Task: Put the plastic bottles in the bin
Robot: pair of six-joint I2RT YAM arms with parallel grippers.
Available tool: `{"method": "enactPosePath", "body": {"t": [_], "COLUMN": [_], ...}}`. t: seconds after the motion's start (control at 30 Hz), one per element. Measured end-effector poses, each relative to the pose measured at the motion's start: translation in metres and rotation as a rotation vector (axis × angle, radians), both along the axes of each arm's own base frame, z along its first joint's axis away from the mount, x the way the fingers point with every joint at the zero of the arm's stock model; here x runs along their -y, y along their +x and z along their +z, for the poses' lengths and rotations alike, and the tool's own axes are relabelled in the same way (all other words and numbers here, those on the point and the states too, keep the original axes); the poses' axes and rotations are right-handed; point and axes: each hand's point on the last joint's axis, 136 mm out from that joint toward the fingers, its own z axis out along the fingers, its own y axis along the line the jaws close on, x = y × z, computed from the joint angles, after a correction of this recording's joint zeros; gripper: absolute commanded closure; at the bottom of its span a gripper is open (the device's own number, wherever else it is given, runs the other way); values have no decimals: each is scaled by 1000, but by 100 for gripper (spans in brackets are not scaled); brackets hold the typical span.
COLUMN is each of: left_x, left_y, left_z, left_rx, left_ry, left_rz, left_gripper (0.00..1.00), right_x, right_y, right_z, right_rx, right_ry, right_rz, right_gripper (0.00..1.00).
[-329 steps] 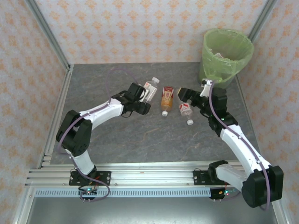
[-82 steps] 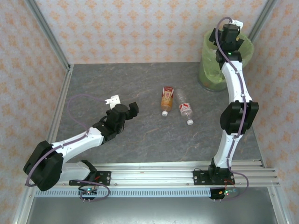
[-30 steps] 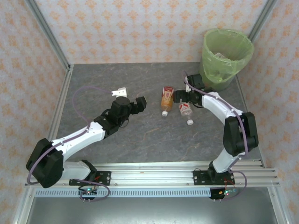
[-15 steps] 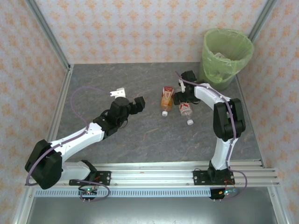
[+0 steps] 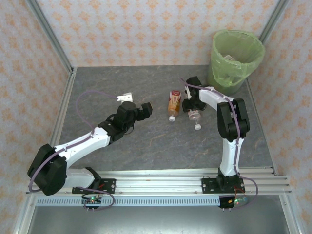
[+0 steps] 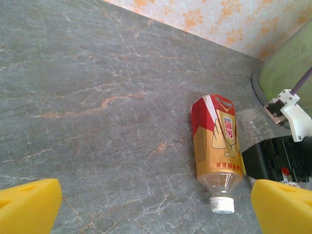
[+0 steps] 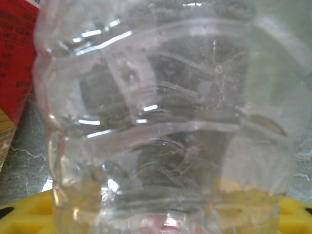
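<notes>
Top external view: two plastic bottles lie side by side on the table (image 5: 122, 83), right of its middle, caps toward the near edge: an orange-labelled bottle (image 5: 174, 103) and, just to its right, a clear bottle (image 5: 194, 114) with a red-and-white label. The bin (image 5: 225, 73), lined in light green, stands at the far right corner, apart from both. The right jaws sit over the clear bottle's base end, its ribbed wall close above their yellow pads (image 7: 29, 214), but whether they grip it I cannot tell. The left jaws hang wide open and empty, left of the orange-labelled bottle.
</notes>
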Motion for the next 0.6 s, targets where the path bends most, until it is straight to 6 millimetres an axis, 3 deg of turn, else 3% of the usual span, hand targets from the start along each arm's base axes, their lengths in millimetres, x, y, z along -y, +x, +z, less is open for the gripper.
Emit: {"method": "enactPosePath", "body": {"t": [0.3, 0.6], "left_x": [4, 8], "left_y": [1, 2], "left_z": [-3, 0], "left_rx": [-17, -20], "left_ry": [-1, -5], "left_rz": [-17, -26], "left_gripper": [0, 0], "right_x": [7, 18], "right_y": [-5, -11], "right_z": [9, 69], "right_rx": [25, 241], "right_ry": [-21, -5], "right_rz": [-10, -51], "right_gripper": [45, 50]}}
